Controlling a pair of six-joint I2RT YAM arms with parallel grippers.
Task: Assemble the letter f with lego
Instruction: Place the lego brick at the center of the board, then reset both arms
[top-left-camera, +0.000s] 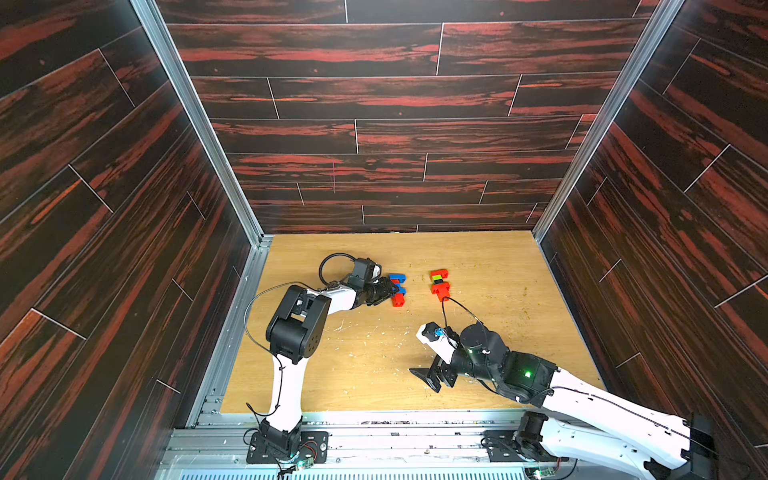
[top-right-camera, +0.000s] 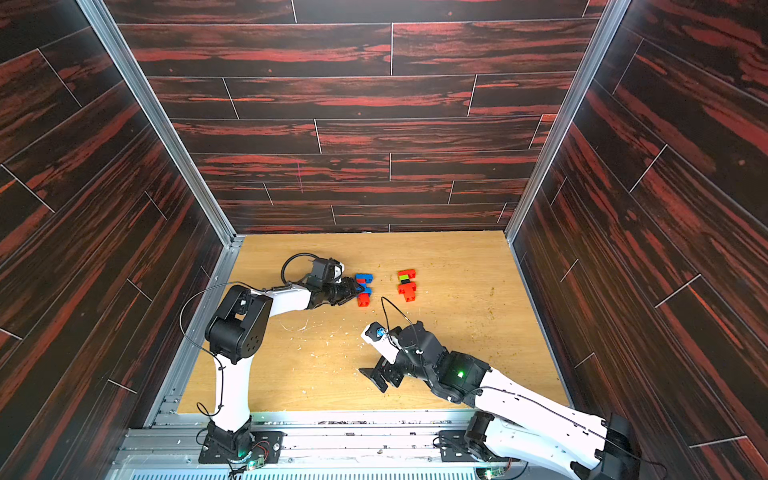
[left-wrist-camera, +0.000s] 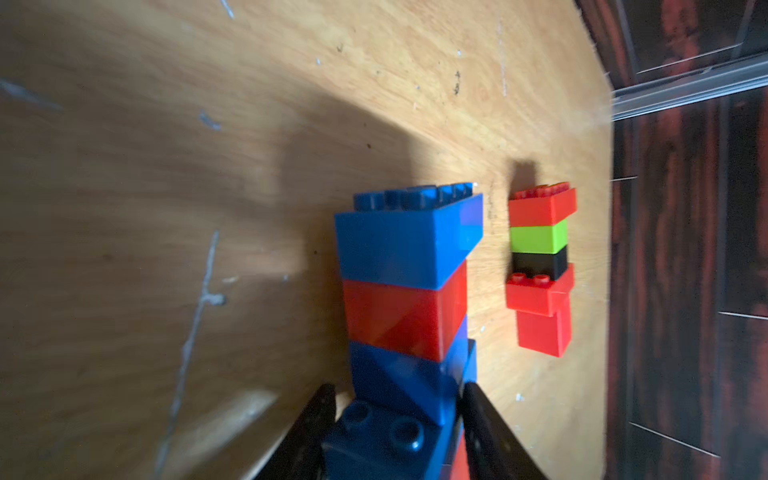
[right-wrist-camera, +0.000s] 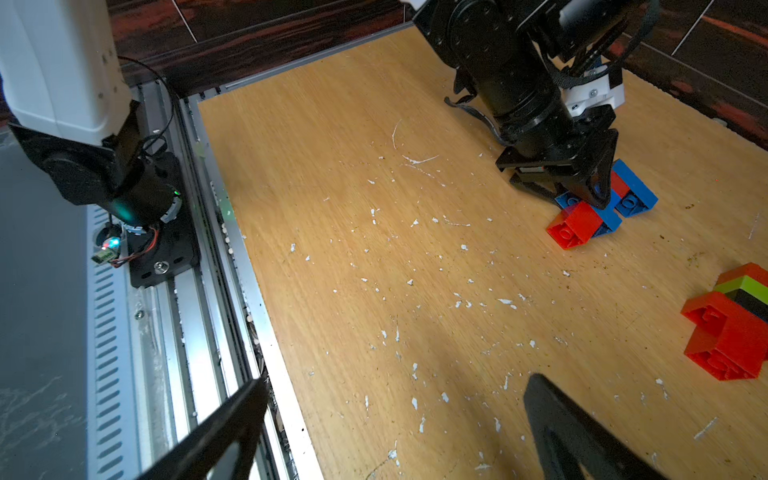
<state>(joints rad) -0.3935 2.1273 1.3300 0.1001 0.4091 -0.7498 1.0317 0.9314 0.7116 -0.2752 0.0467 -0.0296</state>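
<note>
A ribbed aluminium rail (top-left-camera: 415, 419) runs along the near edge and carries both arm bases. Just beyond it the right gripper (top-left-camera: 424, 379) hangs high over the table (top-left-camera: 365, 386), a pale oak-grained board, scratched and flecked with white chips. Its flat black fingers (right-wrist-camera: 557, 419) stand wide apart with nothing between them.

Farther back, the left gripper (top-left-camera: 392, 290) reaches in low to a blue-and-red lego stack (left-wrist-camera: 407, 291) lying on its side on the board. The bricks are glossy, hard-edged plastic. A blue oblong brick (left-wrist-camera: 407, 245) with round studs sits at the far end, followed by a red brick (left-wrist-camera: 399, 320), a blue brick (left-wrist-camera: 403, 382) and a studded blue brick (left-wrist-camera: 386, 440) nearest the wrist. The pincer is narrow, with one thin black finger on each side of that nearest brick. Whether the fingers press it or only flank it cannot be told.

To the right, apart from the first, a second lego stack (top-left-camera: 439, 284) also lies on its side. It runs red, lime green brick (left-wrist-camera: 538, 239), black brick (left-wrist-camera: 538, 264), then a red oblong brick (left-wrist-camera: 536, 295) set crosswise and a squarer red one.

Dark wall panels (top-left-camera: 374, 104) printed with red-streaked planks enclose the board.
</note>
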